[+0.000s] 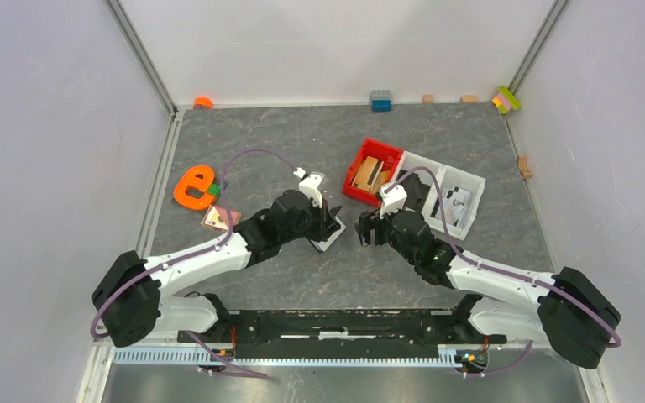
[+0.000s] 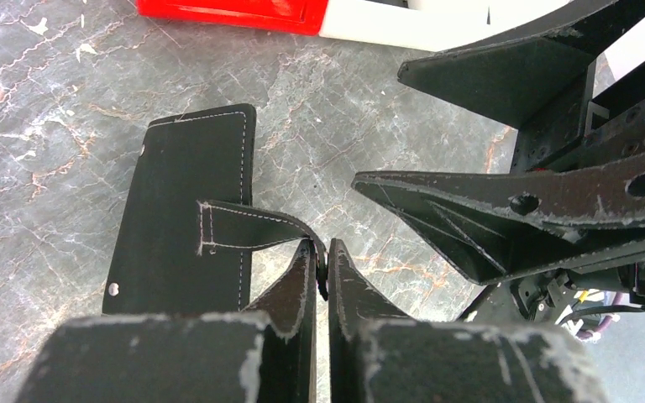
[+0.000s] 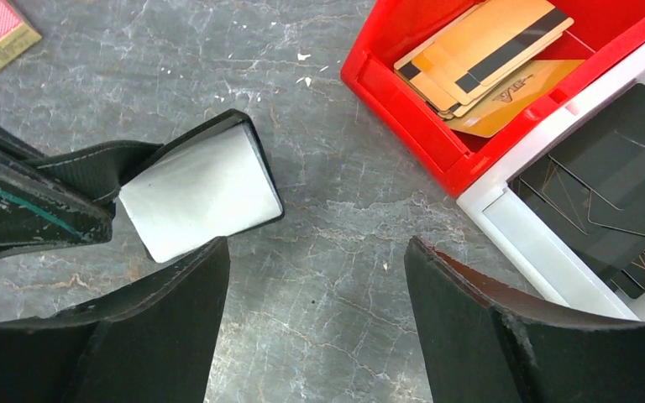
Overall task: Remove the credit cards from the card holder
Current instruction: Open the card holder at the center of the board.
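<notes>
1. Mid-table, between the two claws, the holder (image 1: 329,236) lies on the grey marbled mat, just in front of the red bin (image 1: 372,172).
2. Black and leather-like with pale stitching, the holder shows a small metal stud near one corner in the left wrist view. From the right wrist it shows a pale grey-white face framed in black; whether that is a card or lining cannot be told.
3. Its strap (image 2: 248,227) arches up off the body to the left claw (image 2: 323,262), whose fingers are pinched tight on the strap's end.
4. The right claw (image 3: 317,252) stands wide apart with nothing between its fingers, hovering over bare mat just beside the holder.
5. A pink card (image 1: 216,218) lies flat well left of the holder, next to an orange piece (image 1: 193,186). Fine print along its tan edge is too small to read.
6. Gold cards (image 3: 487,50) with black stripes are stacked in the red bin; one reads "VIP".
7. Black cards (image 3: 630,180) lie in the adjoining white bin (image 3: 521,235). One is marked "VIP" above a line starting "NO."; its digits are too small to be sure of.
</notes>
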Robot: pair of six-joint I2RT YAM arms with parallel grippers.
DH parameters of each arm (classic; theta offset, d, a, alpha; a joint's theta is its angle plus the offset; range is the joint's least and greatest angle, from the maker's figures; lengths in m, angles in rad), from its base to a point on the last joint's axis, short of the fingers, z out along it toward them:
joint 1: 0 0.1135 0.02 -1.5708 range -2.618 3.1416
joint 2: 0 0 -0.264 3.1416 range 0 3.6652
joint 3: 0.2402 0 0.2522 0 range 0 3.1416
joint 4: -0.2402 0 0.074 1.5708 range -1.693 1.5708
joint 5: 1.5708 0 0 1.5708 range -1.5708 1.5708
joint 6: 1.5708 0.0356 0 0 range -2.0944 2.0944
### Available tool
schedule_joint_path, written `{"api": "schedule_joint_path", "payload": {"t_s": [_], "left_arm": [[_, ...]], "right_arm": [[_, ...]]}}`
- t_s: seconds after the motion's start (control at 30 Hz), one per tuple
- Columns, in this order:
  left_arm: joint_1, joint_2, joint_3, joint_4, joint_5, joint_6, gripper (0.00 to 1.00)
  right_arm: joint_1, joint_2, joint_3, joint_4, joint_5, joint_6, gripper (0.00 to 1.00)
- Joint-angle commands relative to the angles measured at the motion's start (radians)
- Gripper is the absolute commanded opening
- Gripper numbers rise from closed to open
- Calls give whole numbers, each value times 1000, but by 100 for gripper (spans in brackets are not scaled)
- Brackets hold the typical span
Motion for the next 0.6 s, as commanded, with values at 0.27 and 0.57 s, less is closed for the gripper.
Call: {"api": "schedule_joint_path", "payload": {"t_s": [0.27, 0.57], "left_arm": [[5, 7, 97, -221, -415, -48, 2], [6, 276, 273, -427, -679, -18, 2]], "right_arm": [[2, 3, 20, 41, -165, -83, 81], [2, 82, 67, -5, -163, -81, 81]]}}
